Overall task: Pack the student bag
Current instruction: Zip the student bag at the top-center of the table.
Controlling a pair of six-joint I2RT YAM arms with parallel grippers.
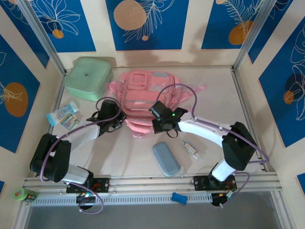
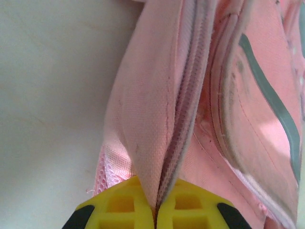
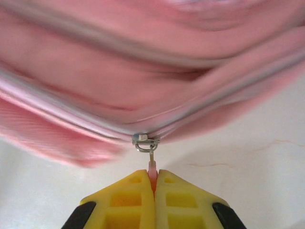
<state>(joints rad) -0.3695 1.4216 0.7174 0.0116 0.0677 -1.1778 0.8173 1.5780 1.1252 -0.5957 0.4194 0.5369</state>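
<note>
The pink student bag [image 1: 143, 95] lies in the middle of the table, its grey strips facing up. At its near left corner my left gripper [image 1: 116, 123] is shut on a fold of the bag's fabric beside the zipper track [image 2: 183, 119]; the yellow fingers [image 2: 119, 205] pinch that fold [image 2: 143, 143]. My right gripper [image 1: 159, 125] sits at the bag's near edge, shut on the pink zipper pull tab [image 3: 152, 168]. The metal slider [image 3: 144, 140] hangs just beyond its fingertips [image 3: 131, 195], on the bag's zipper line [image 3: 71, 81].
A mint-green lidded box [image 1: 88, 78] stands at the back left. Small packets [image 1: 64, 115] lie at the left edge. A grey-blue oval case [image 1: 165, 159] and a small clear bottle [image 1: 193, 150] lie in front of the bag. A metal rail [image 1: 152, 182] runs along the near edge.
</note>
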